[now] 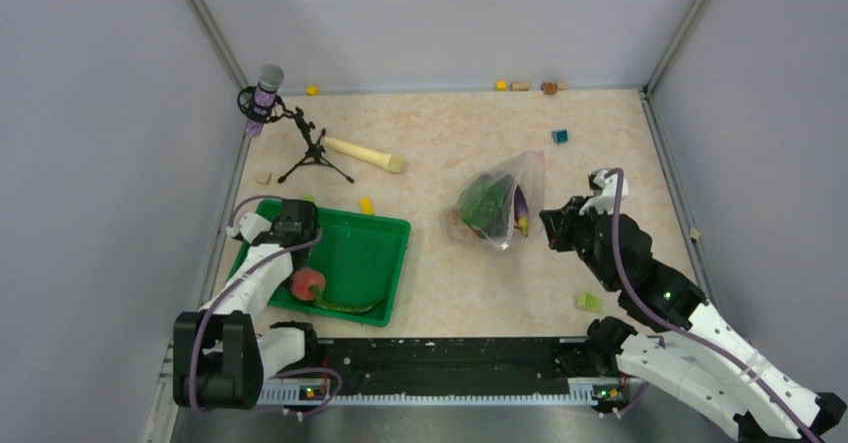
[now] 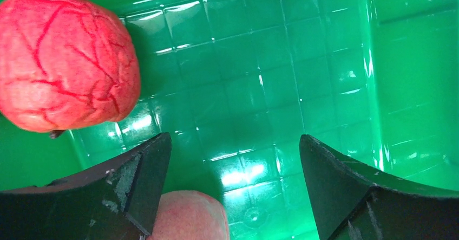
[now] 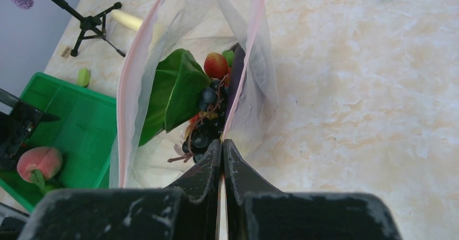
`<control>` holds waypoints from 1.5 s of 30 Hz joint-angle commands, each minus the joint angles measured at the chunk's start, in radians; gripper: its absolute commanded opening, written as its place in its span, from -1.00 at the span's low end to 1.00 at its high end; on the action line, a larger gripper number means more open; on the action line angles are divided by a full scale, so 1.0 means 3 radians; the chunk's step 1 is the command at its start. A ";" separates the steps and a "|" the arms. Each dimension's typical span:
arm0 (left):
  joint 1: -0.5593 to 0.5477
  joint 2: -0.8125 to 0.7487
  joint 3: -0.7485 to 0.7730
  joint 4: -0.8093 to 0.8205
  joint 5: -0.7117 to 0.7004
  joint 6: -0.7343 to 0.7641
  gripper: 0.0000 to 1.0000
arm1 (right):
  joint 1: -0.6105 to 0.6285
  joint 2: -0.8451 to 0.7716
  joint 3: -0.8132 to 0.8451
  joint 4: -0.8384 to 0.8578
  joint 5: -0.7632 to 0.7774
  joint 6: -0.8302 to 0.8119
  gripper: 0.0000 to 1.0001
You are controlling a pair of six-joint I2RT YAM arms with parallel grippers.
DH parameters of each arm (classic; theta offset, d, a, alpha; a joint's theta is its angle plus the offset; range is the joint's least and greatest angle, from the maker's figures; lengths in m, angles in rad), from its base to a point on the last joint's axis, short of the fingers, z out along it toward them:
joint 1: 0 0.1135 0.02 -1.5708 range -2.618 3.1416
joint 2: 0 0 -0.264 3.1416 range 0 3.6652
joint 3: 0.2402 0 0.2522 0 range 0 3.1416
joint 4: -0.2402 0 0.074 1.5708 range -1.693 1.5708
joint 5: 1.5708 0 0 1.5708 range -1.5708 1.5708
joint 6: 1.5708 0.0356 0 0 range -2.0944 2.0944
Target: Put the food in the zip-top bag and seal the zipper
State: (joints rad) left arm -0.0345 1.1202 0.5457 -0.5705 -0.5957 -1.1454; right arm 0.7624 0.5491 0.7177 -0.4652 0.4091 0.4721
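2 black fingers of the right gripper (image 3: 222, 144) are pressed together with only a sliver between them. They pinch one side of the narrow pale pink zipper strip (image 3: 243, 69) at the mouth of the clear floppy plastic zip-top bag (image 3: 262, 93). The other side of that strip arcs away to the left, so the mouth gapes open.

4 kinds of toy food show inside the bag:
- a green-and-white bok choy leaf (image 3: 173, 88), against the far side
- a small red strawberry (image 3: 215, 65), deeper in
- a cluster of dark berries (image 3: 204, 129), nearest the fingers
- a dark purple eggplant (image 3: 236, 80), lying along the pinched side

In the top view the bag sits on the beige marbled table (image 1: 450, 293), right of centre. It is touching the right gripper and well apart from the green plastic tray (image 1: 395, 225) on the left.

The left gripper (image 2: 233, 142) hangs over the tray's gridded floor with its fingers spread wide and nothing between them. A wrinkled red toy fruit (image 2: 65, 61) lies in the tray just beyond the gripper's left finger, apart from it. A pinkish rounded surface shows at the bottom edge of the left wrist view, beside that same finger; it is a toy peach.

Elsewhere on the table:
- a pale yellow toy microphone (image 1: 362, 154), beside a black tripod microphone stand (image 1: 315, 153) at the far left
- a small yellow block (image 1: 367, 205), just beyond the tray's far rim
- a small blue block (image 1: 560, 136), far right
- a small green block (image 1: 588, 302), near the right arm
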 commanded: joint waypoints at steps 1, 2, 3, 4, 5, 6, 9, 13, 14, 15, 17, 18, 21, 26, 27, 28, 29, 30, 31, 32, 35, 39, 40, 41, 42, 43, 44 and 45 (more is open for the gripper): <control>0.0013 0.0104 -0.0022 0.0196 0.0158 0.0111 0.83 | -0.0026 -0.0051 0.0021 0.0099 0.0087 -0.0006 -1.00; 0.0012 0.0126 -0.0028 0.0225 0.0251 0.0140 0.83 | -0.0026 -0.0051 0.0016 0.0099 0.0081 -0.0005 -1.00; 0.0013 0.0134 -0.0043 0.0280 0.0329 0.0177 0.82 | -0.0027 -0.0054 0.0012 0.0099 0.0076 0.0000 -1.00; 0.0013 0.0137 -0.0065 0.0325 0.0413 0.0206 0.80 | -0.0026 -0.0047 0.0011 0.0098 0.0076 -0.0003 -1.00; 0.0013 0.0141 -0.0077 0.0355 0.0486 0.0233 0.80 | -0.0026 -0.0048 0.0013 0.0098 0.0080 -0.0004 -1.00; 0.0013 0.0132 -0.0069 0.0358 0.0589 0.0282 0.79 | -0.0026 -0.0047 0.0015 0.0101 0.0093 -0.0004 -1.00; -0.0008 0.0133 -0.0126 0.0448 0.0905 0.0414 0.76 | -0.0026 -0.0059 0.0014 0.0090 0.0100 0.0001 -1.00; -0.0013 0.0120 -0.0165 0.0512 0.1103 0.0441 0.76 | -0.0027 -0.0062 0.0021 0.0088 0.0122 -0.0001 -1.00; -0.0013 0.0108 -0.0163 0.0503 0.1130 0.0443 0.77 | -0.0024 -0.0061 0.0021 0.0090 0.0126 0.0000 -1.00; -0.0017 0.0093 -0.0167 0.0488 0.1172 0.0447 0.79 | -0.0025 -0.0064 0.0017 0.0089 0.0132 0.0000 -1.00; -0.0027 0.0049 -0.0180 0.0437 0.1239 0.0458 0.82 | -0.0026 -0.0058 0.0016 0.0091 0.0147 -0.0002 -1.00; -0.0035 0.0016 -0.0179 0.0405 0.1263 0.0460 0.82 | -0.0026 -0.0055 0.0020 0.0091 0.0136 0.0000 -1.00; -0.0065 -0.0094 -0.0141 0.0183 0.1228 0.0476 0.82 | -0.0025 -0.0062 0.0022 0.0084 0.0129 -0.0004 -1.00; -0.0156 -0.0340 -0.0120 -0.0205 0.1202 0.0560 0.92 | -0.0026 -0.0064 0.0016 0.0079 0.0104 -0.0004 -1.00; -0.0174 -0.0381 -0.0112 -0.0302 0.1181 0.0570 0.92 | -0.0026 -0.0064 0.0018 0.0078 0.0095 -0.0006 -1.00; -0.0195 -0.0425 -0.0113 -0.0381 0.1149 0.0578 0.93 | -0.0026 -0.0063 0.0014 0.0079 0.0098 -0.0003 -1.00; -0.0213 -0.0460 -0.0118 -0.0444 0.1127 0.0594 0.93 | -0.0026 -0.0065 0.0011 0.0079 0.0094 -0.0005 -1.00; -0.0226 -0.0501 -0.0136 -0.0478 0.1131 0.0618 0.93 | -0.0026 -0.0064 0.0011 0.0079 0.0094 -0.0004 -1.00; -0.0232 -0.0533 -0.0149 -0.0492 0.1164 0.0663 0.93 | -0.0026 -0.0062 0.0012 0.0081 0.0097 -0.0005 -1.00; -0.0235 -0.0557 -0.0160 -0.0499 0.1209 0.0703 0.93 | -0.0026 -0.0064 0.0015 0.0078 0.0090 -0.0011 -1.00; -0.0259 -0.0632 -0.0171 -0.0570 0.1306 0.0773 0.93 | -0.0026 -0.0068 0.0019 0.0071 0.0092 -0.0012 -1.00; -0.0325 -0.0720 -0.0214 -0.0579 0.1392 0.0788 0.93 | -0.0026 -0.0070 0.0016 0.0070 0.0094 -0.0010 -1.00; -0.0342 -0.0730 -0.0222 -0.0548 0.1436 0.0806 0.93 | -0.0026 -0.0063 0.0013 0.0069 0.0097 -0.0010 -1.00; -0.0356 -0.0743 -0.0224 -0.0530 0.1473 0.0811 0.93 | -0.0026 -0.0064 0.0011 0.0069 0.0099 -0.0009 -1.00; -0.0375 -0.0750 -0.0221 -0.0521 0.1502 0.0818 0.89 | -0.0026 -0.0061 0.0011 0.0068 0.0106 -0.0009 -1.00; -0.0388 -0.0754 -0.0212 -0.0517 0.1514 0.0824 0.82 | -0.0024 -0.0061 0.0010 0.0068 0.0105 -0.0008 -1.00; -0.0402 -0.0753 -0.0205 -0.0529 0.1515 0.0826 0.72 | -0.0025 -0.0062 0.0011 0.0070 0.0106 -0.0009 -1.00; -0.0412 -0.0762 -0.0196 -0.0539 0.1515 0.0827 0.63 | -0.0025 -0.0062 0.0013 0.0072 0.0111 -0.0005 -1.00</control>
State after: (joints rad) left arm -0.1432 0.9092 0.4839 -0.7269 -0.1684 -0.9169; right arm 0.7624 0.5430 0.7136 -0.4797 0.4259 0.4721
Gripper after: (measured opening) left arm 0.884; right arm 0.005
